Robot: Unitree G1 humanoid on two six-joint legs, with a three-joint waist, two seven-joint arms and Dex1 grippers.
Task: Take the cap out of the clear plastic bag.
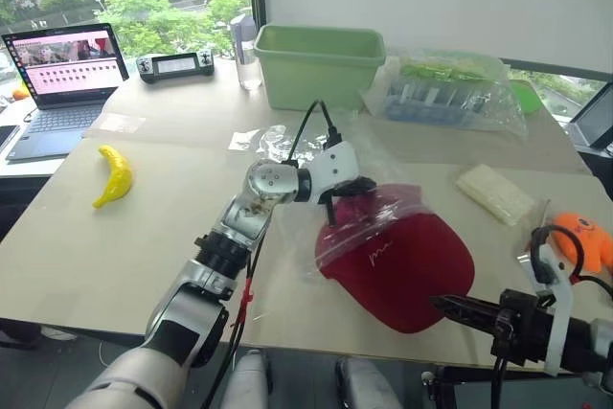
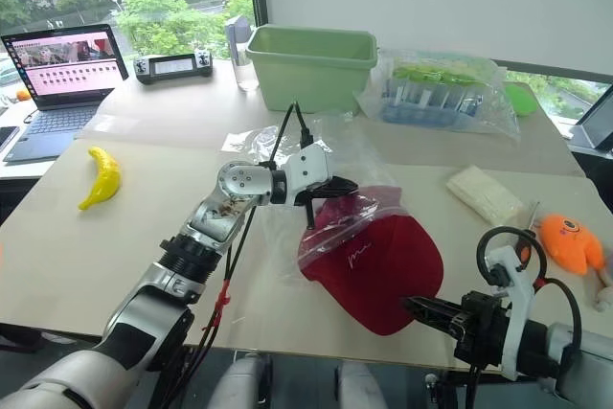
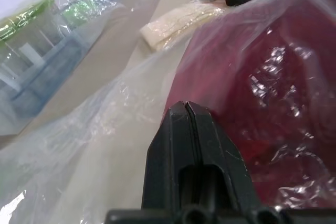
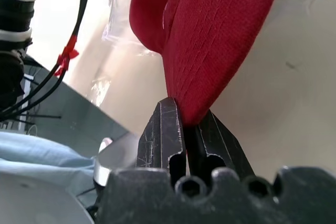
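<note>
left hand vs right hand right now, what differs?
Grip: the left hand is shut on the clear plastic bag, at the far end; the right hand is shut on the cap, pinching its red edge nearest the robot.
Place: the left hand is over the middle of the table; the right hand sits at the table's near edge.
Shared: both are closed, holding opposite ends of the same bundle.

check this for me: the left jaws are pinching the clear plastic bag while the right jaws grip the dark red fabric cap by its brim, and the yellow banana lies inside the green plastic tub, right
Not quite. The left eye view shows the yellow banana lying on the bare table, well apart from the green plastic tub. The rest holds: the left gripper pinches the clear plastic bag, and the right gripper grips the dark red fabric cap by its brim.
</note>
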